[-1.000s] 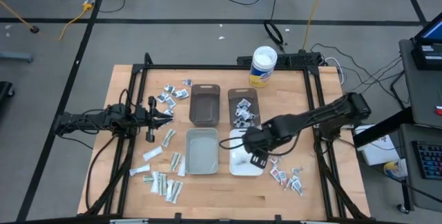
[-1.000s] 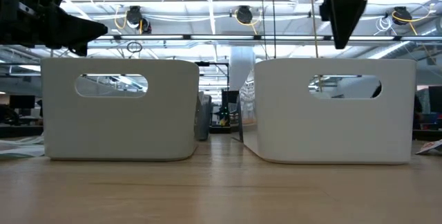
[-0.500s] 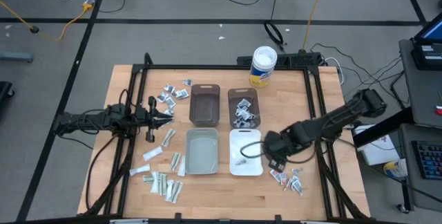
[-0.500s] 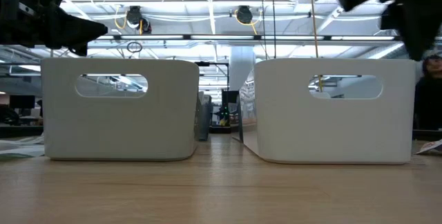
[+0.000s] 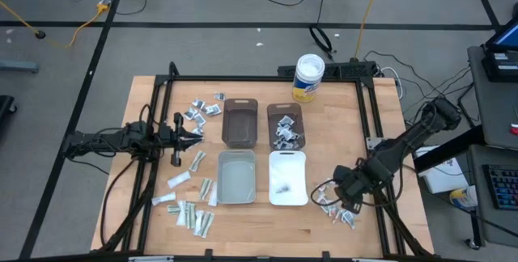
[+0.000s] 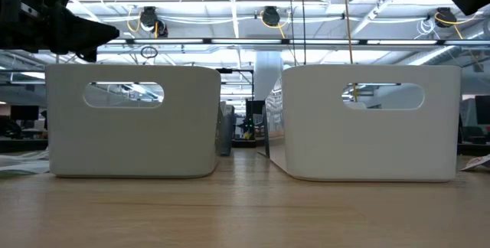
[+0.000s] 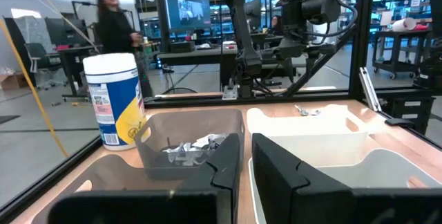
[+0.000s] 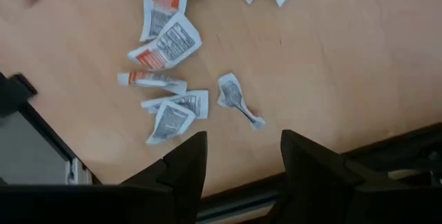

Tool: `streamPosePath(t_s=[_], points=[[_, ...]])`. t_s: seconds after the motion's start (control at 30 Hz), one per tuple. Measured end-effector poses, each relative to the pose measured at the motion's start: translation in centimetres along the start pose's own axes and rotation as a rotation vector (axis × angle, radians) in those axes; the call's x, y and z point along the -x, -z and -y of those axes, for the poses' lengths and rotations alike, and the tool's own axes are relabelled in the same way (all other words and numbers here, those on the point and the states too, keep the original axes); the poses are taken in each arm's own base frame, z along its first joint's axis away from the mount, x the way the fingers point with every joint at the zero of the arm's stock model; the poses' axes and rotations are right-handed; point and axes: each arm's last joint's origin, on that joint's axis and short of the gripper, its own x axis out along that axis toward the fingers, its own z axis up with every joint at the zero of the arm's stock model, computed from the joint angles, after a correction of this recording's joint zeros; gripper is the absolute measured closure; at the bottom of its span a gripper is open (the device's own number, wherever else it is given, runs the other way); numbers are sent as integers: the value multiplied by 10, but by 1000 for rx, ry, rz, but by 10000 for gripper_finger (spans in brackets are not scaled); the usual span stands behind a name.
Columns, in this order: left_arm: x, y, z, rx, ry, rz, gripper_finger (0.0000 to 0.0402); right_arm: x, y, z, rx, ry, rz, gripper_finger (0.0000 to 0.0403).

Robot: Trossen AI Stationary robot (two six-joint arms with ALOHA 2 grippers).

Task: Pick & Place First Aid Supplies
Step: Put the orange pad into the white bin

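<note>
Right gripper point(image 5: 344, 200) hangs over the loose heap of red-marked packets point(image 5: 338, 209) just beside the white bin point(image 5: 288, 158), on the side away from the grey bin point(image 5: 236, 176). From above, its placing reads as a line-up for the next pick; a few small pieces already lie inside the white bin. The left gripper point(image 5: 193, 135) waits well apart, beyond the grey bin, among the pale strips point(image 5: 193, 213) and silver packets point(image 5: 202, 108) scattered there.

At table height, only the two near bins show, with parts of packets at the left and right edges.

Past the left wrist's narrowly parted fingers point(image 7: 228, 182), nothing is held; they face a brown bin holding crumpled silver packets point(image 7: 190, 146), with the white tub point(image 7: 114, 99) alongside.

Looking down from the right wrist, the fingers point(image 8: 186, 165) stand apart and empty above the wood, the nearest packet point(image 8: 238, 99) lying clear of them, so a descent is still needed.
</note>
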Motion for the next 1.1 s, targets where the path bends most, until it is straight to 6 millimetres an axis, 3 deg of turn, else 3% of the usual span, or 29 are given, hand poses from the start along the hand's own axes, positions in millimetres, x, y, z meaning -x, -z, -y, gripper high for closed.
streamPosePath(t_s=[0.13, 0.37, 0.53, 0.73, 1.1], points=[[0, 0, 0, 0, 0, 0, 355, -5, 3, -2, 26, 1, 1, 223], [0, 0, 0, 0, 0, 0, 355, -50, 6, 2, 83, 22, -81, 223], [0, 0, 0, 0, 0, 0, 355, -69, 7, 12, 104, 72, -94, 223], [0, 0, 0, 0, 0, 0, 355, -82, 6, 4, 167, 8, -115, 223], [0, 0, 0, 0, 0, 0, 355, -104, 4, 8, 191, 73, -102, 223]])
